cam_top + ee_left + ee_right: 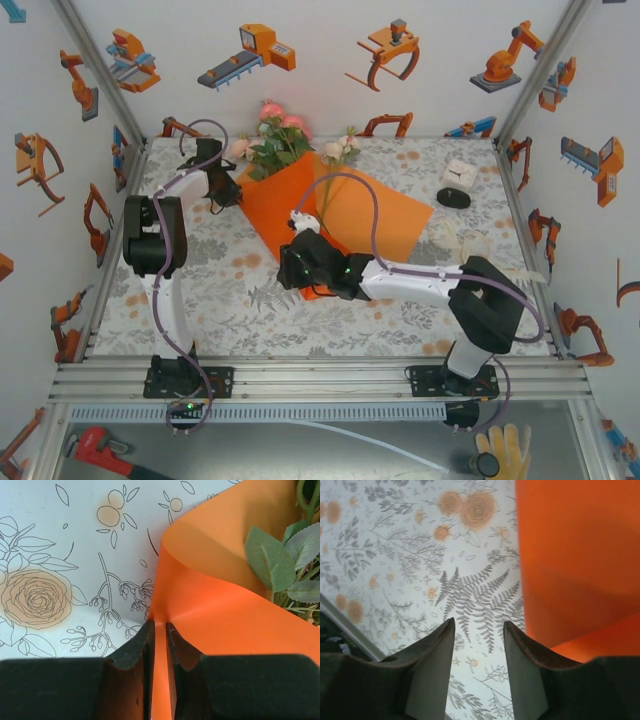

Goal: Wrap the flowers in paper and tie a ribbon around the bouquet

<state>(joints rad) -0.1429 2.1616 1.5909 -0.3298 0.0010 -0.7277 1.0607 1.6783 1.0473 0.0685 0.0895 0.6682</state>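
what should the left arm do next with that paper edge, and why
Probably draw the pinched edge over the flowers. The left gripper is shut on the lifted edge of the paper, the flowers lie just beyond it, and the right gripper hangs open beside the paper.

No legible text, labels, brands or numbers; dark marks on the small white boxy object (462, 173) too tiny to read.
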